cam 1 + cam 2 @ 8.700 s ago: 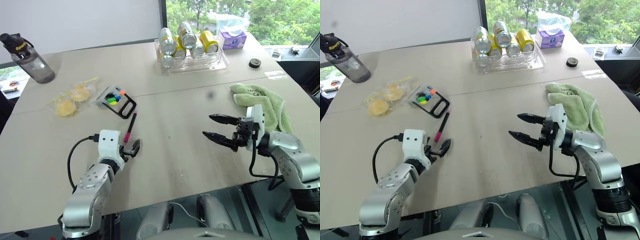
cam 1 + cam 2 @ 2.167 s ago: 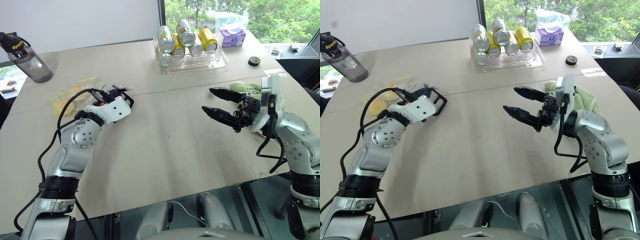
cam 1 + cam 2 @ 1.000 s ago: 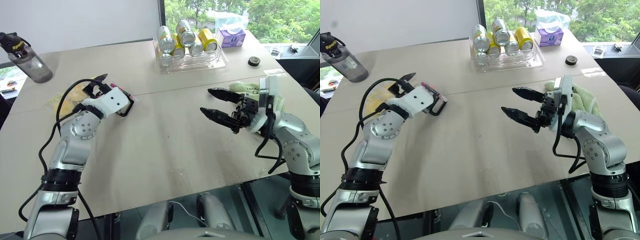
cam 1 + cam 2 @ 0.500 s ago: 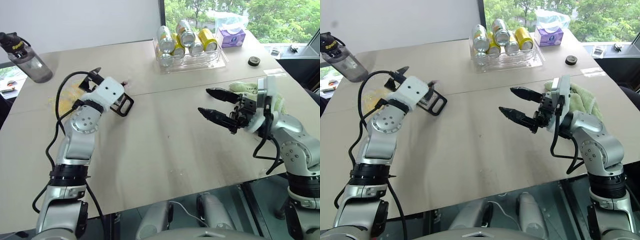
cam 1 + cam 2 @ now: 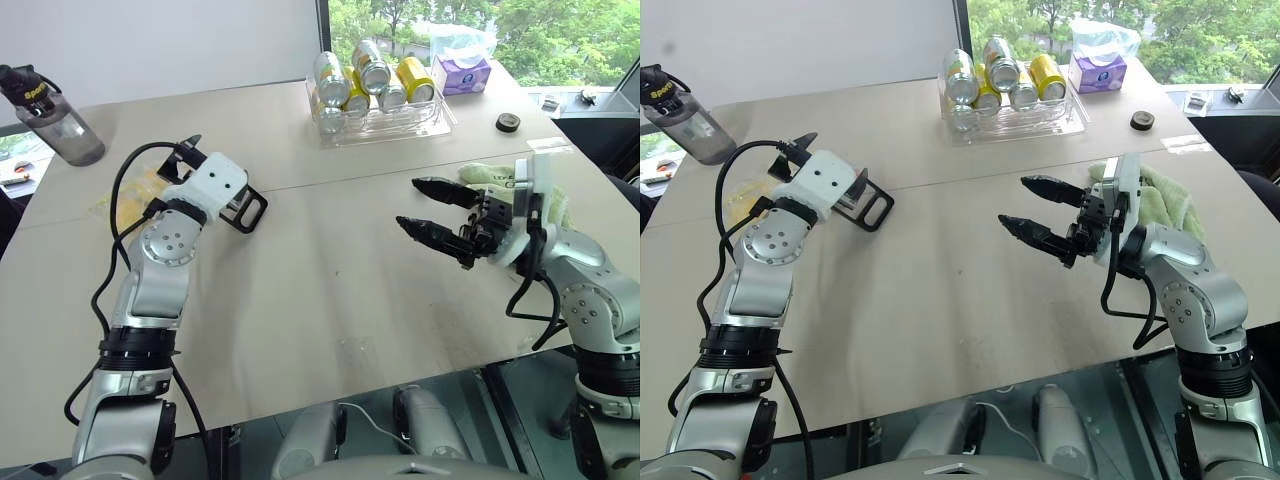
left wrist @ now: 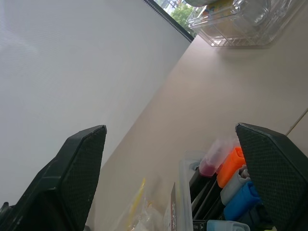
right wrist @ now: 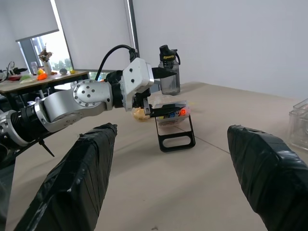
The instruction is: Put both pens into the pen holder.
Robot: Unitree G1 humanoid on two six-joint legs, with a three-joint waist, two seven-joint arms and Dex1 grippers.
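Beige table (image 5: 330, 290), left pincer (image 5: 190, 160) raised over pen holder (image 5: 243, 207), seemingly empty

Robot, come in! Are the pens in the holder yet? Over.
Both grippers, left and right, open, empty. Pink-capped pen sits in pen holder. Blue pen there too. Nothing blocking.

Left pincer (image 6: 168, 178) raised, fingers spread wide, empty, right pincer (image 5: 425, 206) held mid-air, pointing left, fingers apart

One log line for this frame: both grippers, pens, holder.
left gripper: open, above pen holder | right gripper: open, empty, over table | pink-tipped pen: in holder | other pen: not discernible
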